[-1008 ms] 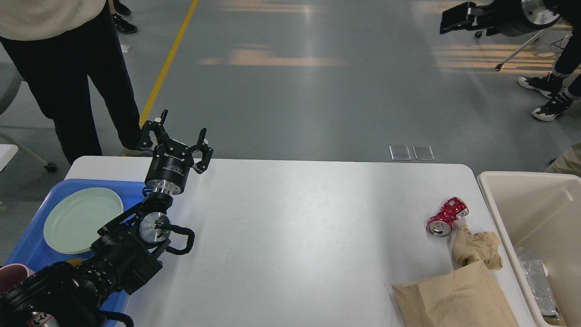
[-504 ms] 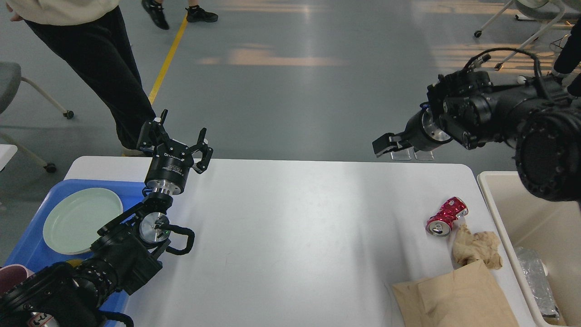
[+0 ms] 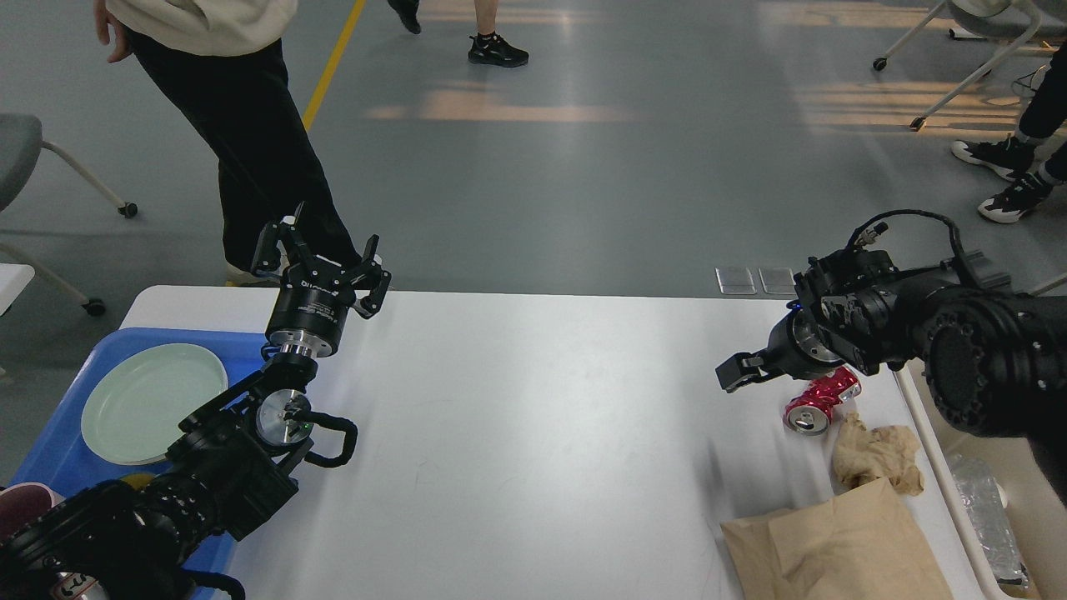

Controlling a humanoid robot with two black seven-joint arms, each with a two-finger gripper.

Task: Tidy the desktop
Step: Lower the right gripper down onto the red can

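The white desktop [image 3: 533, 433] fills the middle of the head view. On its right side lie a crushed red can [image 3: 821, 398], a crumpled brown paper wad [image 3: 875, 457] and a flat brown paper bag [image 3: 834, 546]. My right gripper [image 3: 738, 372] hangs low over the desktop just left of the can; it is dark and side-on, so its fingers cannot be told apart. My left gripper [image 3: 321, 254] is open and empty, pointing up at the far left edge of the desktop, next to the tray.
A blue tray [image 3: 50, 450] at the left holds a pale green plate [image 3: 152, 402]; a pink cup [image 3: 21, 508] shows at its near corner. A cream bin [image 3: 1013, 467] at the right holds a clear plastic bottle. A person's legs [image 3: 258, 142] stand behind the table.
My right arm has swung down from the upper right to just left of the red can. My left arm has not moved. The person behind the table has stepped rightward.
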